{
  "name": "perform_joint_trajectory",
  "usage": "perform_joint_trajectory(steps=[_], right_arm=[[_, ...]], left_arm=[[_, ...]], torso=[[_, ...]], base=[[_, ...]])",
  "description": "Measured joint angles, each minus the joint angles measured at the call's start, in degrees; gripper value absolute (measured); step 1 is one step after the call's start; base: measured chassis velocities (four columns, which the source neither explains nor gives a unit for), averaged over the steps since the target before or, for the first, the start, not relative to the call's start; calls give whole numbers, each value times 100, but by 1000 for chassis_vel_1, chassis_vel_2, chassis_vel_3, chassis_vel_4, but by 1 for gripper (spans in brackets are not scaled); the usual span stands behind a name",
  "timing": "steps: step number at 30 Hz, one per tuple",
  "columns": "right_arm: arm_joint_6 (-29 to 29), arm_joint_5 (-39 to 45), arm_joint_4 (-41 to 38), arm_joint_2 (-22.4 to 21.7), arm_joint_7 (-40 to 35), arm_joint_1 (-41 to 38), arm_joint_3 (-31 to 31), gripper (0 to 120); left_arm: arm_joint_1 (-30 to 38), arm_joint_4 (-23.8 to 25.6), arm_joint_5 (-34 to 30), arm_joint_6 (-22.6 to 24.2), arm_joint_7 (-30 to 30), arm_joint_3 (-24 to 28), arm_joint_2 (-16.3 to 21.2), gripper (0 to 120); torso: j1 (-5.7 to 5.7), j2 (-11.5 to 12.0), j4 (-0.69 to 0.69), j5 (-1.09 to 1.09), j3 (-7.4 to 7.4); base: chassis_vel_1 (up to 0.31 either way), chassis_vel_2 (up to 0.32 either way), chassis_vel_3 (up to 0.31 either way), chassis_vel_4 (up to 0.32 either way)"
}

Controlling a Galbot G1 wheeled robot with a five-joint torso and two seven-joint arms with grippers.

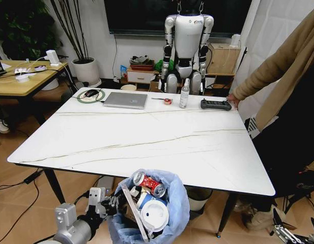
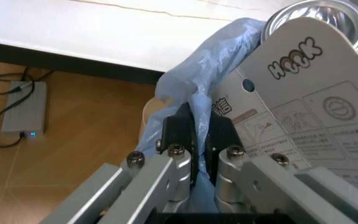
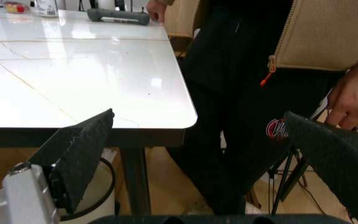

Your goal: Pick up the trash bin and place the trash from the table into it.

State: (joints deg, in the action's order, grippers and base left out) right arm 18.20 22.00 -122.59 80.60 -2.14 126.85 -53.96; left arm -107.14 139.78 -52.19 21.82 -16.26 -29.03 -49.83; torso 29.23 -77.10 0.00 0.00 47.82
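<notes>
The trash bin (image 1: 172, 223), lined with a crinkly light-blue bag (image 2: 204, 70), hangs below the near edge of the white table (image 1: 146, 137). My left gripper (image 1: 110, 203) is shut on its rim and bag; the left wrist view shows the fingers (image 2: 175, 140) pinching the bag at the rim. Trash fills the bin: a crushed red-silver can (image 1: 149, 184), a blue cup with a white lid (image 1: 153, 213) and a printed cardboard piece (image 2: 303, 107). My right gripper (image 1: 294, 233) hangs low at the right, beyond the table's corner, open with nothing between its black pads (image 3: 79, 154).
On the table's far side lie a laptop (image 1: 125, 99), a tape roll (image 1: 168, 101), a spray bottle (image 1: 184, 94), a black handset (image 1: 216, 104) and a mouse (image 1: 90, 93). A person (image 1: 294, 101) stands at the right edge. A pale bin (image 1: 200, 198) sits under the table.
</notes>
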Motion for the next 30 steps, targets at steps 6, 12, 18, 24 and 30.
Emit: perform_joint_trajectory(steps=[6,12,18,24,30], right_arm=[[-2,0,0,1,2,-2,-1,100],[-4,1,0,1,3,-4,-1,100],[-8,0,-1,1,3,-5,-1,100],[-8,0,-1,1,3,-5,-1,100],[-8,0,-2,2,4,-5,-1,100]], left_arm=[[-9,-3,96,-1,11,49,-41,0],[-23,13,152,14,38,91,-38,0],[-81,41,145,24,94,103,-10,0],[-157,116,133,45,129,167,29,0],[-188,155,118,70,146,211,72,0]], torso=[[-82,179,0,0,-94],[-174,388,0,0,-212],[-265,595,0,0,-328],[-351,786,0,0,-433],[-422,943,0,0,-519]], base=[[0,0,0,0],[0,0,0,0],[0,0,0,0],[0,0,0,0],[0,0,0,0]])
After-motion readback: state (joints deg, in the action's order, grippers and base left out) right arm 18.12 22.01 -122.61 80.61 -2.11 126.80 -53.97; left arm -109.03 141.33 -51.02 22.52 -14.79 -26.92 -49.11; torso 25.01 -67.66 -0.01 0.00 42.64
